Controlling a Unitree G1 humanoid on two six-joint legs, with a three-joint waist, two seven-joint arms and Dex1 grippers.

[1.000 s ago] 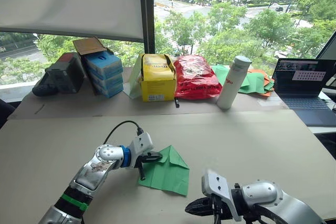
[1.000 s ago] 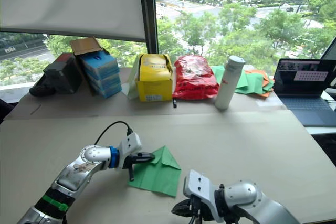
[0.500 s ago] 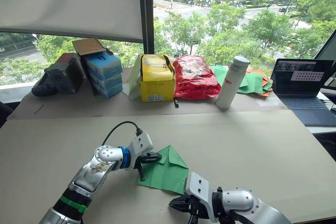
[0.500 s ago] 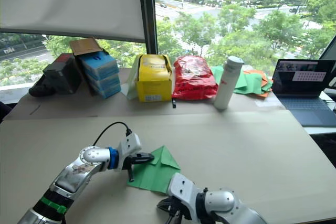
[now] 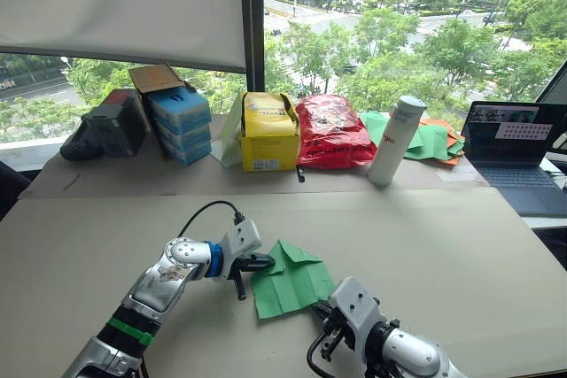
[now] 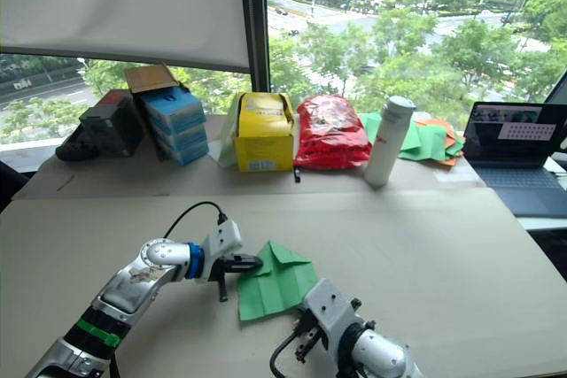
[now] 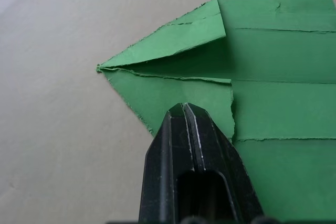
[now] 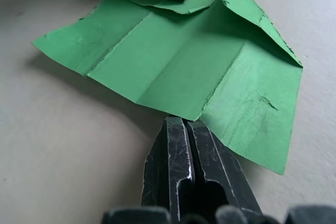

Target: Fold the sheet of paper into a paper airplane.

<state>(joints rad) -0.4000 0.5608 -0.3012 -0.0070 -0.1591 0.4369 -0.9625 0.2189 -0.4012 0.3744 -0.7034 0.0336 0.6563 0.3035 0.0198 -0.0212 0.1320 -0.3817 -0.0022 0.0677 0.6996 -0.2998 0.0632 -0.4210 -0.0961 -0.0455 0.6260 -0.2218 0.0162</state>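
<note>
paper: sheet of paper (image 5: pixel 292 279), bright green, partly folded with two corner flaps meeting at a point, long crease lines; lies on the table (image 5: pixel 425 236), in front of the yellow box (image 5: pixel 267 131) and well apart from it
paper shape: one edge lifted off the table on the right gripper's side, rest mostly flat
left gripper: left gripper (image 5: pixel 255 263) at the paper's left edge, fingers pressed together, tips resting on a folded flap near the point; not clearly pinching it
right gripper: right gripper (image 8: pixel 184 124) at the paper's near edge, fingers closed tight, tip at the raised edge; cannot tell if it touches
cable: black cable (image 5: pixel 205 212) loops up from the left wrist, left of the paper
in the way: nothing between paper and yellow box
back row: blue boxes (image 5: pixel 181 121) left of the yellow box, dark bag (image 5: pixel 102 128) further left
right of yellow box: red bag (image 5: pixel 333 130), then white bottle (image 5: pixel 394 139) upright
pile: green and orange sheets (image 5: pixel 434 139) behind the bottle
laptop: open laptop (image 5: pixel 518 148) far right of the yellow box
</note>
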